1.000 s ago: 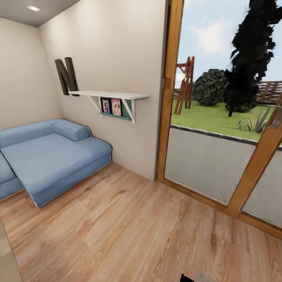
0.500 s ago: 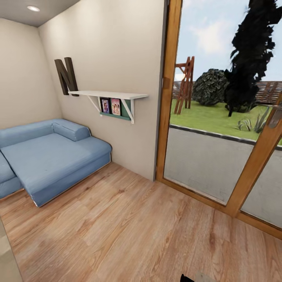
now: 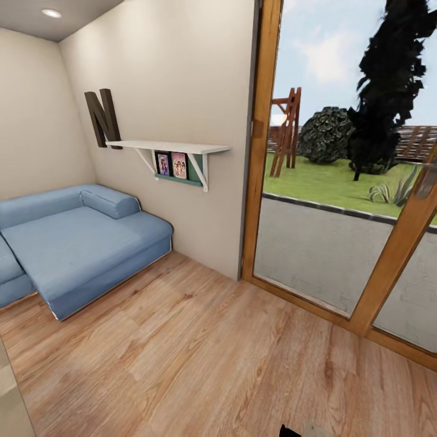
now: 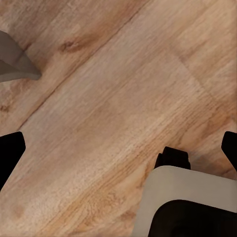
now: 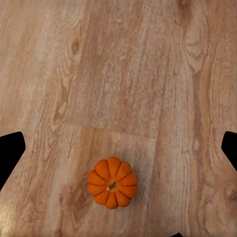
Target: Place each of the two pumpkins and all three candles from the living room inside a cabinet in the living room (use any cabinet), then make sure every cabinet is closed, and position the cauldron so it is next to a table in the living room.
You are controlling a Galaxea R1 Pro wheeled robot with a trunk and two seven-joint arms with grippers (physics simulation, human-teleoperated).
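Note:
A small orange ribbed pumpkin point(image 5: 112, 182) with a dark stem sits upright on the wooden floor point(image 5: 123, 74). My right gripper point(image 5: 118, 148) hangs above it, open, its black fingertips point(image 5: 10, 153) spread wide at both edges of the right wrist view and touching nothing. My left gripper point(image 4: 118, 153) is open too, over bare floor boards point(image 4: 98, 113), with nothing between its fingertips point(image 4: 9, 155). The candles, the cabinet, the cauldron and the table are out of view.
In the head view a blue sofa point(image 3: 79, 243) stands at the left against the beige wall, under a white shelf point(image 3: 170, 147). A wood-framed glass door point(image 3: 340, 243) fills the right side. Open wooden floor point(image 3: 200, 364) lies ahead. A pale grey part of my base point(image 4: 190, 197) shows in the left wrist view.
The head view has shifted very slightly, so the camera moved a little. Nothing in the room has moved.

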